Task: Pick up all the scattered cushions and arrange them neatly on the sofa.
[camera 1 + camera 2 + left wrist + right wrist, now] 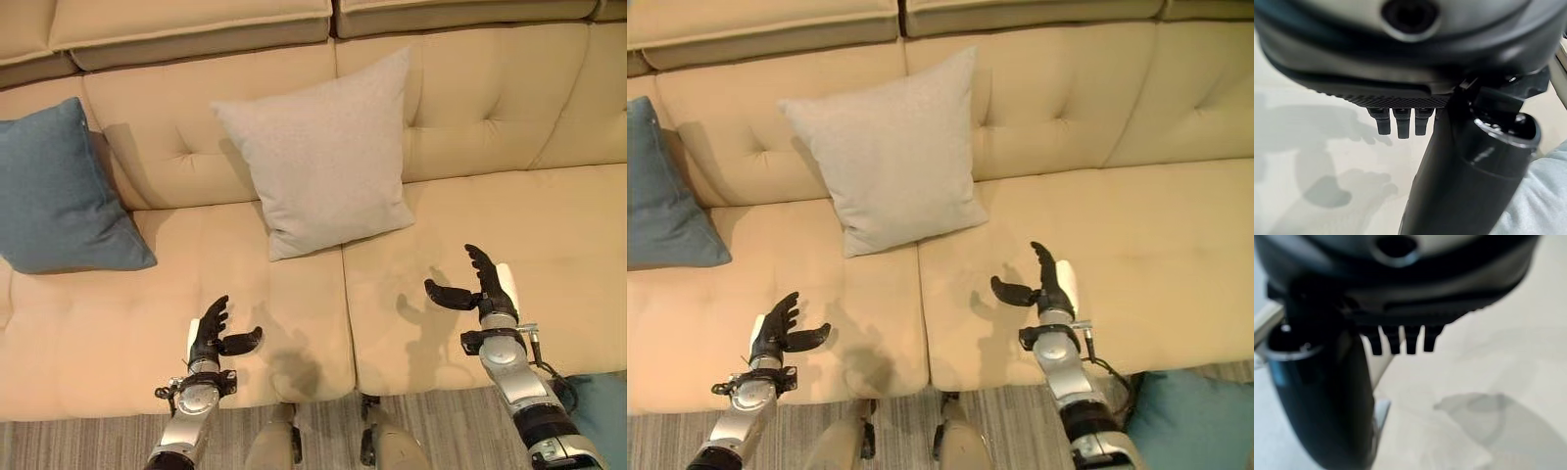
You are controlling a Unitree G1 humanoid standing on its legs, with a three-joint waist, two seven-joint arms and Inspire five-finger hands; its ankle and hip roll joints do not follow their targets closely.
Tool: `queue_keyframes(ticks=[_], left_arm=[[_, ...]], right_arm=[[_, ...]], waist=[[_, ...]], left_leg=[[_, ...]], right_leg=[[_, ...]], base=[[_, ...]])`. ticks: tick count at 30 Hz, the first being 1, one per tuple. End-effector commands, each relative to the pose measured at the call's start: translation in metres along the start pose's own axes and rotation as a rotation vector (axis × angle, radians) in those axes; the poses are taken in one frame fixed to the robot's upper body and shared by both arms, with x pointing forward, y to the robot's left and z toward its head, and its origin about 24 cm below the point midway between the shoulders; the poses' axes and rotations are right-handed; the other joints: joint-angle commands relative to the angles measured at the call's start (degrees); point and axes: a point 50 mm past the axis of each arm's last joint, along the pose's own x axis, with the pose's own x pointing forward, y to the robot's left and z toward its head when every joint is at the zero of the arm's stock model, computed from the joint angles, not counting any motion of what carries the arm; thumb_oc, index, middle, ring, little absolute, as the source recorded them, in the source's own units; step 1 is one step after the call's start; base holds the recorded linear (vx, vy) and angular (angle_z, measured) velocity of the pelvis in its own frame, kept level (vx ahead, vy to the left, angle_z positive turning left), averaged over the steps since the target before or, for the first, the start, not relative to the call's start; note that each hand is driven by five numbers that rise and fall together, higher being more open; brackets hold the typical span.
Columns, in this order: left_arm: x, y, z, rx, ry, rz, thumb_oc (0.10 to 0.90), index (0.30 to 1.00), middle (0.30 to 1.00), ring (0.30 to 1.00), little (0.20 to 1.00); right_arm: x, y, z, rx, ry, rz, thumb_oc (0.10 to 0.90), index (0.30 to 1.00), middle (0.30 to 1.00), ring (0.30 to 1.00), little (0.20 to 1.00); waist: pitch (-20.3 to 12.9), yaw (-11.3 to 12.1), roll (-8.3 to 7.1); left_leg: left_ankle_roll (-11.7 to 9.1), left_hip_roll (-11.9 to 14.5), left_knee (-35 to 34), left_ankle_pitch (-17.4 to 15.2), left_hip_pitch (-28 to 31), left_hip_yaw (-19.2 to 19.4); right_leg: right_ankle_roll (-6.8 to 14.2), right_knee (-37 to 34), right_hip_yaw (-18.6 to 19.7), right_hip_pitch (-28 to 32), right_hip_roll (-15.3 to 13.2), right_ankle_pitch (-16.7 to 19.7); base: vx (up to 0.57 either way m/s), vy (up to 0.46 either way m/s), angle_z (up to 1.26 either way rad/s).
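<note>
A light grey cushion (328, 152) leans upright against the backrest of the beige sofa (529, 245), near its middle. A blue cushion (54, 191) rests against the backrest at the left end. A teal cushion (1190, 421) lies on the floor at the lower right, beside my right arm. My left hand (211, 338) hovers over the seat's front edge, open and empty. My right hand (485, 289) is raised over the right seat cushion, open with its thumb spread and nothing in it.
A striped grey rug (98, 446) runs along the sofa's front edge. The sofa seat to the right of the grey cushion is bare.
</note>
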Motion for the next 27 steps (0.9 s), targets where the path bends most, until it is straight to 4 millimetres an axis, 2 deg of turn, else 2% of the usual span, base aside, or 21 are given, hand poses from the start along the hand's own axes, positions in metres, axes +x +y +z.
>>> queue_keyframes(ticks=[1,4,6,9,10,11,13,14,15,20,23,24,25,26,27], left_arm=[[0.009,0.007,0.034,-0.033,-0.177,-0.01,0.8,0.9,0.9,0.9,0.9],[0.009,0.005,0.041,-0.033,-0.211,-0.052,0.8,0.9,0.9,0.9,0.9],[0.004,0.006,0.056,-0.043,-0.282,-0.134,0.8,0.9,0.9,0.9,0.9],[-0.002,0.009,0.059,-0.051,-0.305,-0.193,0.8,0.9,0.9,0.9,0.9],[-0.002,0.009,0.059,-0.051,-0.304,-0.193,0.8,0.9,0.9,0.9,0.9],[-0.005,0.01,0.06,-0.033,-0.317,-0.221,0.8,0.9,0.9,0.9,0.9],[-0.007,0.011,0.056,-0.017,-0.306,-0.231,0.8,0.9,0.9,0.9,0.9],[-0.007,0.011,0.056,-0.017,-0.306,-0.231,0.8,0.9,0.9,0.9,0.9],[-0.008,0.012,0.053,-0.008,-0.296,-0.24,0.8,0.9,0.9,0.9,0.9],[-0.011,0.014,0.045,-0.002,-0.262,-0.259,0.8,0.9,0.9,0.9,0.9],[-0.012,0.014,0.048,0.006,-0.275,-0.274,0.8,0.9,0.9,0.9,0.9],[-0.012,0.014,0.048,0.006,-0.275,-0.274,0.8,0.9,0.9,0.9,0.9],[-0.012,0.014,0.051,-0.01,-0.285,-0.277,0.8,0.9,0.9,0.9,0.9],[-0.012,0.014,0.051,-0.01,-0.285,-0.277,0.8,0.9,0.9,0.9,0.9],[-0.013,0.013,0.053,-0.026,-0.291,-0.276,0.8,0.9,0.9,0.9,0.9]], right_arm=[[0.022,-0.005,0.039,0.022,-0.12,-0.092,0.8,0.9,0.9,0.9,0.9],[0.031,-0.01,0.049,0.017,-0.129,-0.114,0.8,0.9,0.9,0.9,0.9],[0.047,-0.024,0.071,0.035,-0.156,-0.178,0.8,0.9,0.9,0.9,0.9],[0.057,-0.037,0.089,0.039,-0.187,-0.233,0.8,0.9,0.9,0.9,0.9],[0.057,-0.037,0.089,0.039,-0.187,-0.233,0.8,0.9,0.9,0.9,0.9],[0.06,-0.044,0.099,0.051,-0.212,-0.267,0.8,0.9,0.9,0.9,0.9],[0.062,-0.049,0.109,0.058,-0.244,-0.287,0.8,0.9,0.9,0.9,0.9],[0.062,-0.049,0.109,0.058,-0.244,-0.287,0.8,0.9,0.9,0.9,0.9],[0.065,-0.057,0.121,0.068,-0.276,-0.312,0.8,0.9,0.9,0.9,0.9],[0.07,-0.068,0.149,0.113,-0.341,-0.331,0.8,0.9,0.9,0.9,0.9],[0.072,-0.074,0.161,0.106,-0.374,-0.337,0.8,0.9,0.9,0.9,0.9],[0.072,-0.074,0.161,0.106,-0.374,-0.337,0.477,0.415,0.415,0.415,0.415],[0.072,-0.079,0.173,0.098,-0.41,-0.343,0.4,0.3,0.3,0.3,0.3],[0.072,-0.079,0.173,0.098,-0.411,-0.343,0.4,0.3,0.3,0.3,0.3],[0.072,-0.081,0.182,0.114,-0.436,-0.344,0.4,0.3,0.3,0.3,0.3]], waist=[[-3.1,1.8,-2.56],[-2.5,2.4,-2.13],[-1.8,3.7,-1.06],[-1.7,4.9,0.31],[-1.7,4.9,0.31],[-1.7,5.5,1.29],[-1.7,6.1,2.23],[-1.7,6.1,2.24],[-1.7,6.6,3.01],[-1.8,8.0,4.59],[-1.9,8.7,5.6],[-1.9,8.7,5.6],[-1.9,9.3,6.22],[-1.9,9.3,6.24],[-1.8,9.7,6.82]], left_leg=[[0.2,-2.7,0.1,-4.5,-0.6,1.6],[0.0,-2.8,0.1,-4.0,-1.8,1.5],[-0.4,-2.7,0.1,-3.4,-3.4,1.6],[-0.7,-2.8,0.1,-3.1,-4.7,1.9],[-0.7,-2.8,0.1,-3.1,-4.7,1.9],[-0.9,-2.9,0.1,-3.0,-5.4,1.9],[-0.9,-3.1,0.1,-2.9,-6.1,1.8],[-0.9,-3.1,0.1,-2.9,-6.1,1.8],[-1.0,-3.3,0.1,-2.8,-6.6,1.7],[-1.0,-4.1,0.1,-2.6,-8.0,0.6],[-1.1,-4.5,0.1,-2.4,-8.9,0.2],[-1.1,-4.5,0.1,-2.4,-8.9,0.2],[-1.2,-4.8,0.1,-2.4,-9.3,0.1],[-1.2,-4.8,0.1,-2.4,-9.3,0.1],[-1.3,-5.1,0.1,-2.2,-9.6,0.0]], right_leg=[[0.7,0.3,0.5,-2.0,-0.1,-5.4],[0.7,0.4,0.5,-3.1,-0.3,-5.2],[0.7,0.5,0.4,-4.5,-0.5,-4.9],[0.7,0.5,0.1,-5.6,-0.6,-4.8],[0.7,0.5,0.1,-5.6,-0.6,-4.8],[0.8,0.4,-0.2,-6.1,-0.8,-4.8],[0.8,0.4,-0.3,-6.5,-0.9,-4.9],[0.8,0.4,-0.3,-6.5,-0.9,-4.9],[0.9,0.4,-0.3,-6.9,-1.0,-4.9],[1.0,0.4,-0.7,-8.1,-1.1,-4.8],[1.1,0.4,-0.9,-8.7,-1.2,-4.9],[1.1,0.4,-0.9,-8.7,-1.2,-4.9],[1.1,0.3,-1.0,-8.9,-1.3,-4.9],[1.1,0.3,-1.1,-8.9,-1.3,-4.9],[1.1,0.4,-1.4,-8.9,-1.3,-5.1]], base=[[0.0,0.0,0.0],[0.0,-0.011,0.02],[0.03,-0.025,0.05],[0.04,0.004,0.04],[0.06,-0.001,0.06],[0.06,0.005,0.1],[0.05,0.011,0.21],[0.06,0.01,0.2],[0.06,0.007,0.08],[0.07,-0.001,0.08],[0.04,-0.005,0.09],[0.05,0.001,0.06],[0.0,0.0,0.0],[0.05,-0.014,0.04],[0.04,-0.015,0.06]])
